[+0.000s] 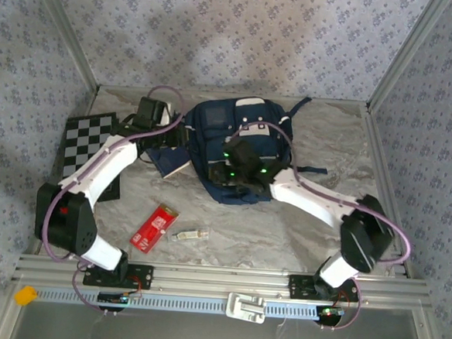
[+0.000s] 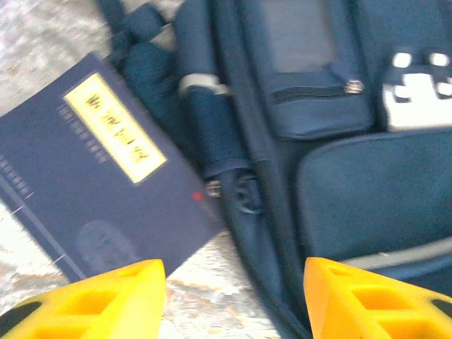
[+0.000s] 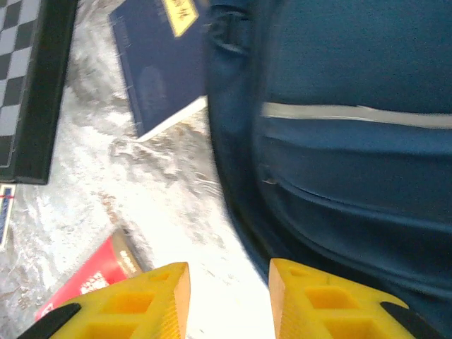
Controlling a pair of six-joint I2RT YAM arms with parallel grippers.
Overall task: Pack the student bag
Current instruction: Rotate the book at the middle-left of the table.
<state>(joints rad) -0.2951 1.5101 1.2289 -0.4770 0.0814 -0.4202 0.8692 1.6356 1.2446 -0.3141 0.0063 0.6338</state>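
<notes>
Evidently the left gripper [image 2: 234, 300] and right gripper [image 3: 229, 300] flank the student bag [image 1: 214, 122], jaws open, empty.

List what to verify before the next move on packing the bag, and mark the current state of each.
1. Left gripper open, nothing between its fingers: ok.
2. Right gripper open, nothing between its fingers: ok.
3. Student bag main compartment open for loading: cannot tell. The pocket zip in the left wrist view looks shut.
4. Blue book lying flat beside the bag, nothing on top of it: ok.
5. Red packet lying loose on the table, apart from the bag: ok.
</notes>
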